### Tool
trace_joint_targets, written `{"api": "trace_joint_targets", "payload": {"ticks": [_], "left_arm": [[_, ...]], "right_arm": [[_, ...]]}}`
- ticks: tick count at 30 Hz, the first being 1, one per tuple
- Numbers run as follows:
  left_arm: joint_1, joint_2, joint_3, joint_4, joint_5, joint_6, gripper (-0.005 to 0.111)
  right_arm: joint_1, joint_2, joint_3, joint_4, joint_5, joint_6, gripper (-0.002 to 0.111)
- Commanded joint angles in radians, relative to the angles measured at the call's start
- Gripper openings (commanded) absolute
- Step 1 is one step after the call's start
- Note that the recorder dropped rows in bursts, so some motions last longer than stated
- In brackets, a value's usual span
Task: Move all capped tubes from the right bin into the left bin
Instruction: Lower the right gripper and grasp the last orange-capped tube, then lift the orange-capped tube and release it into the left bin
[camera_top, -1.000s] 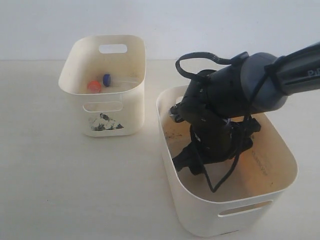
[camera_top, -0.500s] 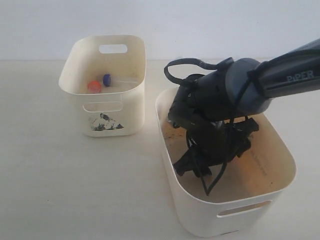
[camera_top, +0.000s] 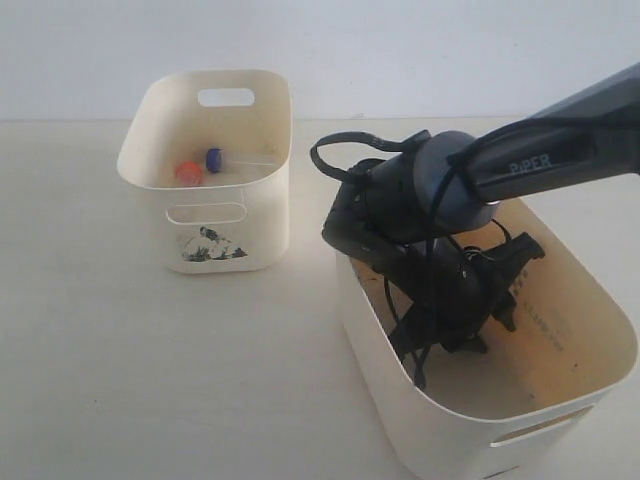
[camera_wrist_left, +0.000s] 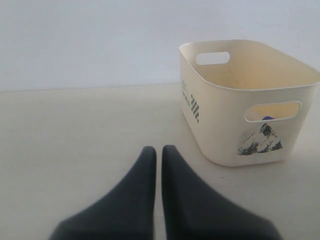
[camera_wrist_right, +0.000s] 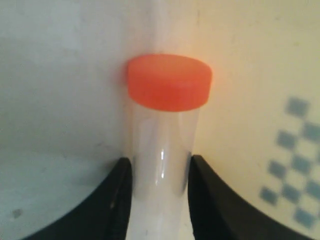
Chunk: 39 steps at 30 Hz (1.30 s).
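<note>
On the left of a pale table (camera_top: 100, 350) stood the left bin (camera_top: 262, 205), small and cream, with a black-and-white sticker (camera_top: 210, 245) on its front. Inside it lay an orange-capped tube (camera_top: 187, 172) and a blue-capped tube (camera_top: 214, 158), side by side. The left gripper (camera_wrist_left: 158, 150) showed only in its own wrist camera. It pointed across the table towards that bin, its two dark fingers almost pressed together with nothing between them.

To the right stood the right bin (camera_top: 385, 390), larger and wider. The right arm (camera_top: 560, 150) reached down into it. The right gripper (camera_wrist_right: 160, 172) was clamped on a third tube (camera_wrist_right: 161, 145), which was clear and topped by an orange-red cap (camera_wrist_right: 168, 82). One finger sat on each side of the tube's body, just below the cap. That tube was inside the right bin, close to the inner wall and beside a blue-grey chequered patch (camera_wrist_right: 295, 165). Whether it touched the wall could not be told.
</note>
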Motion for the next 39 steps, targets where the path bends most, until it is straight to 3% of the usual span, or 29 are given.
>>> {"api": "trace_joint_targets", "payload": {"ticks": [1, 12, 27, 39], "left_arm": [[-0.003, -0.003, -0.003, 0.002, -0.005, -0.008, 0.004], [-0.003, -0.003, -0.003, 0.002, -0.005, -0.008, 0.004], [-0.003, -0.003, -0.003, 0.002, -0.005, -0.008, 0.004], [-0.003, -0.003, -0.003, 0.002, -0.005, -0.008, 0.004]], "right_arm": [[-0.009, 0.012, 0.004, 0.063, -0.037, -0.02, 0.0], [-0.009, -0.028, -0.08, 0.167, -0.039, -0.112, 0.0], [-0.009, -0.042, -0.157, 0.169, 0.035, -0.18, 0.0], [-0.009, -0.467, -0.161, 0.224, 0.035, -0.243, 0.0]]}}
